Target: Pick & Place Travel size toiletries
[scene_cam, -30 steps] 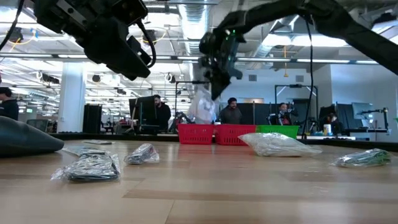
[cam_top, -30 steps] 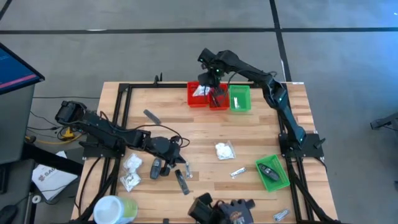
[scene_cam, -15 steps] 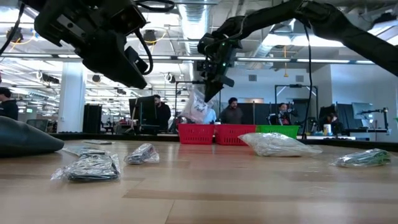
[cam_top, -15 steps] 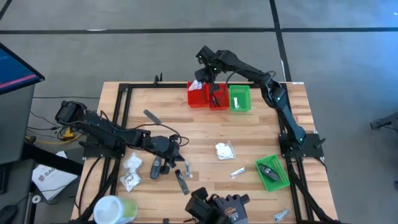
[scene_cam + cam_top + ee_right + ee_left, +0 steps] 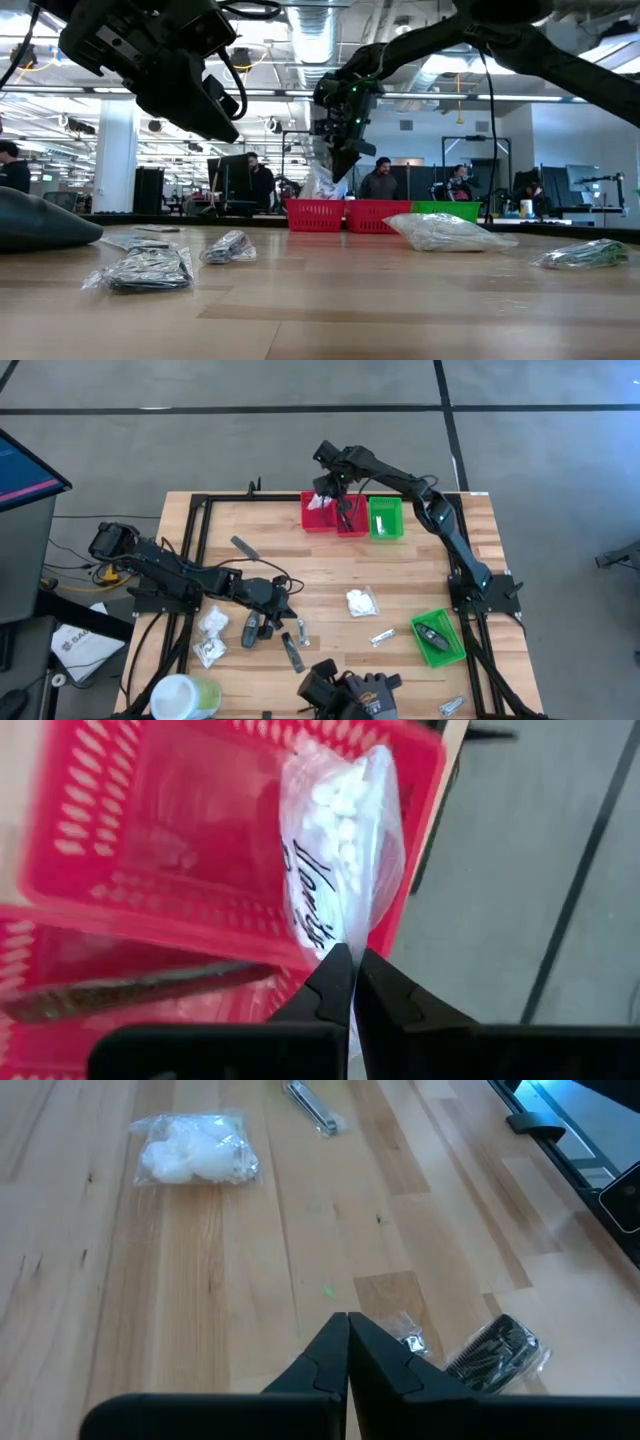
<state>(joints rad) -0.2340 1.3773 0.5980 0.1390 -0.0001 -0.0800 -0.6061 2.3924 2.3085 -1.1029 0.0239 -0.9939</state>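
Left gripper [image 5: 262, 628], fingers pressed together and empty, hangs over packets a little left of the table's [image 5: 300, 565] middle. Right gripper [image 5: 345, 982] pinches a white packet [image 5: 345, 840] above the left red bin's [image 5: 150, 910] far rim; released here, it could fall outside, off the table's far edge.

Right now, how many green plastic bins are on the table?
2. One green plastic bin sits in the far row beside the red plastic bins; the other lies near the right arm's base.
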